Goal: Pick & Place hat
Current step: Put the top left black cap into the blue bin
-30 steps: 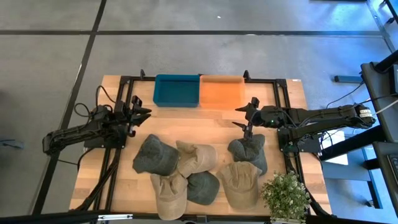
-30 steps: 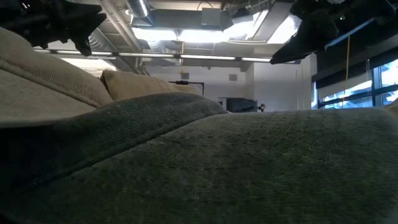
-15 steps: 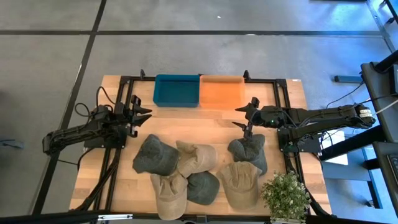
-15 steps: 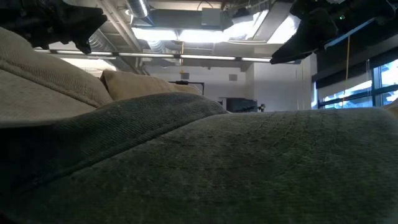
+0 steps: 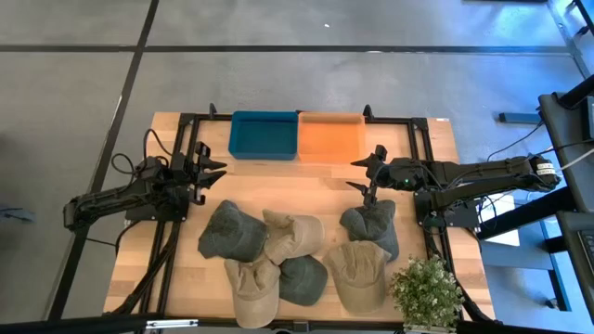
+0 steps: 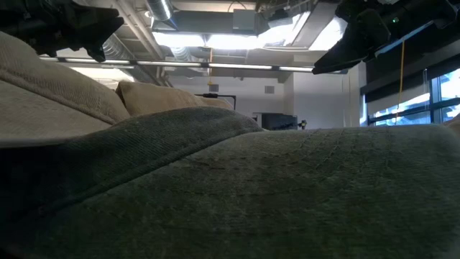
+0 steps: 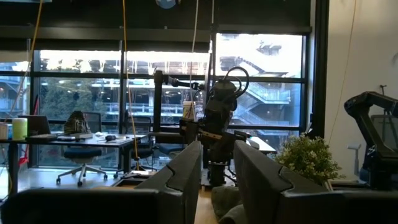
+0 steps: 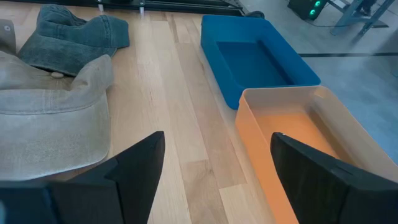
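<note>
Lying crumpled, grey hat [image 5: 371, 225], tan hat [image 5: 357, 271]

both pincers, left [image 5: 210, 171] and right [image 5: 361, 173], gape, raised.

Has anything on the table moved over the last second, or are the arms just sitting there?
Nothing visibly changed. The left gripper hangs open beside the blue bin, the right gripper hangs open above a grey hat near the orange bin, and the pile of hats lies as before.
</note>
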You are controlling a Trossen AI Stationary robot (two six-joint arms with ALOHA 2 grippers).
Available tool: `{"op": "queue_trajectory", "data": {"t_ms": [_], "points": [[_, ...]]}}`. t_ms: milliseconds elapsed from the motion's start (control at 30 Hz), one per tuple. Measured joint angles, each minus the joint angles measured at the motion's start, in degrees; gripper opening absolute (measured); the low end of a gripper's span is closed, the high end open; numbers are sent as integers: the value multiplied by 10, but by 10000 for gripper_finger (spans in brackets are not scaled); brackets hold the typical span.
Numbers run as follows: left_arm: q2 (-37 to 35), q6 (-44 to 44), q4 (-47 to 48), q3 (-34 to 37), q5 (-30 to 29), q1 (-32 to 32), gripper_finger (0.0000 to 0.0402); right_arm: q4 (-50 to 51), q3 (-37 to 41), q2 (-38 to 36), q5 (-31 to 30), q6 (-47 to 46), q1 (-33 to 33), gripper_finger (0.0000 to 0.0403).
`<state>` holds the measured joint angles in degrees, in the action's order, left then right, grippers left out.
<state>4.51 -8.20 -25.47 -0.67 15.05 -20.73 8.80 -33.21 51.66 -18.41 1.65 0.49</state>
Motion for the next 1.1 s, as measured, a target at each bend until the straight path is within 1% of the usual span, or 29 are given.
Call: {"op": "queue_trajectory", "data": {"t_ms": [100,333,433,533,633,733,800,900,967,1100], "points": [[0,0,0,0,0,0,114,0,0,0,0,0,0,292],[0,-15,0,0,-5,0,185,0,0,0,0,0,0,292],[0,-15,0,0,-4,0,207,0,0,0,0,0,0,292],[0,-17,0,0,1,0,216,0,0,0,0,0,0,292],[0,-21,-2,0,-1,0,216,0,0,0,0,0,0,292],[3,-62,4,-4,-33,0,212,0,0,0,0,1,0,292],[15,-64,44,-17,-49,0,207,0,0,0,0,3,0,292],[55,-68,130,-52,-78,2,200,-6,0,0,0,4,0,292],[92,-81,194,-85,-93,10,196,-6,0,0,0,2,0,292],[181,-86,316,-164,-100,45,192,-5,0,0,0,2,0,292]]}}
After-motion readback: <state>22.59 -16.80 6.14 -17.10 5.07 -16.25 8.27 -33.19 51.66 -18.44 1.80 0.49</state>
